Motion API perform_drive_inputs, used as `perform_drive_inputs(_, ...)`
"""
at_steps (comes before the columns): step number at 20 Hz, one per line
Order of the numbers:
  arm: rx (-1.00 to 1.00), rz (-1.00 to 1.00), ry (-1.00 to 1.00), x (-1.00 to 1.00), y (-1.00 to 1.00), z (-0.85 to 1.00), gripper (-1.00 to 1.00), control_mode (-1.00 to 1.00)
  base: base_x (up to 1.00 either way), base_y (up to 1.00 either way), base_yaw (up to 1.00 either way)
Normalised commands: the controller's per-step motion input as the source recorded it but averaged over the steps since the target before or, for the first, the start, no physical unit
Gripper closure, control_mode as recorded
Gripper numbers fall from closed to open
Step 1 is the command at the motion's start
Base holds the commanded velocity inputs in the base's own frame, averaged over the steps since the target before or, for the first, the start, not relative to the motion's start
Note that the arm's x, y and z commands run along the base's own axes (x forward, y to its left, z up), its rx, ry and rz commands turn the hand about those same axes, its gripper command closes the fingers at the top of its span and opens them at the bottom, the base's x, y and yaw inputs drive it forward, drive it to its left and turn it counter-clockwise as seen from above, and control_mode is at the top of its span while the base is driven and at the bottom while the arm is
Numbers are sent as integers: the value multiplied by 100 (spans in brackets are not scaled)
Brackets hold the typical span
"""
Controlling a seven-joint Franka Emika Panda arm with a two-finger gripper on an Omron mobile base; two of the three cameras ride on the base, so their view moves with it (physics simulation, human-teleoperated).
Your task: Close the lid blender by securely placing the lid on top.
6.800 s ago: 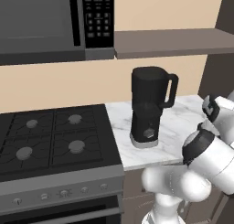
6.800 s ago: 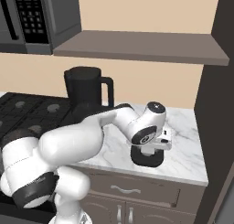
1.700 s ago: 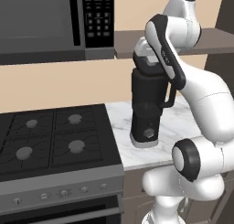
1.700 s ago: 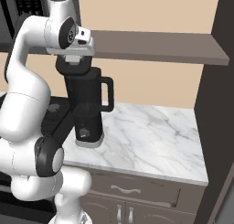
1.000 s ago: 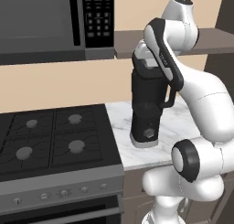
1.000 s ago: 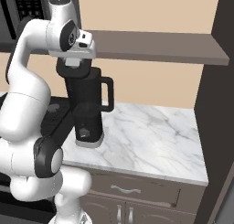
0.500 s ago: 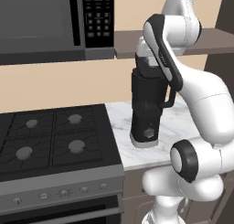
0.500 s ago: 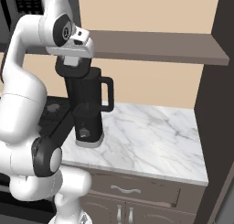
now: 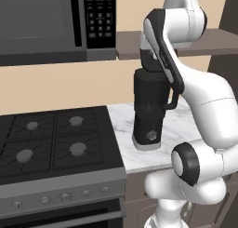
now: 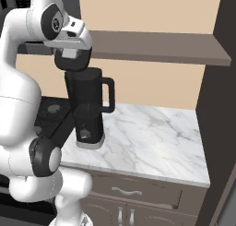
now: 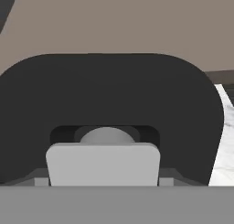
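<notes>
The black blender (image 9: 148, 110) stands on the marble counter (image 10: 147, 137) beside the stove, its looped handle (image 10: 108, 96) toward the right and its round knob facing front. My gripper (image 9: 149, 69) (image 10: 73, 65) points down right on top of the jar, with no visible gap to the rim. In the hand view the round black lid (image 11: 109, 90) sits very close under the hand, and the gripper looks shut on it. My fingertips are hidden against the black cap, and I cannot tell whether the lid sits fully on the rim.
A black stove (image 9: 51, 138) lies left of the blender. A microwave (image 9: 42, 22) and a brown shelf (image 10: 156, 47) hang just above and behind my hand. A dark tall cabinet (image 10: 223, 105) bounds the counter on the right.
Earlier the gripper was down at the counter right of the blender. Over the last second it stays at the jar's top, rising slightly higher, and the upper arm shifts a little.
</notes>
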Motion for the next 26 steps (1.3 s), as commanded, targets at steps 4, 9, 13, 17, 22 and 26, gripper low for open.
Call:
perform_drive_inputs(4, -4, 0, 23, -2, -8, -9, 100, -100, 0, 0, 0)
perform_drive_inputs(9, -5, 0, 23, -22, 0, -9, 100, -100, 0, 0, 0)
perform_drive_inputs(13, -1, 0, 24, -33, -3, -4, 100, -100, 0, 0, 0)
perform_drive_inputs(17, 0, 0, 22, -23, -8, 0, 100, -100, 0, 0, 0)
perform_drive_inputs(22, 0, 0, 3, 11, -5, 0, 100, -100, 0, 0, 0)
perform_drive_inputs(26, 0, 0, -1, 18, -4, -9, 100, -100, 0, 0, 0)
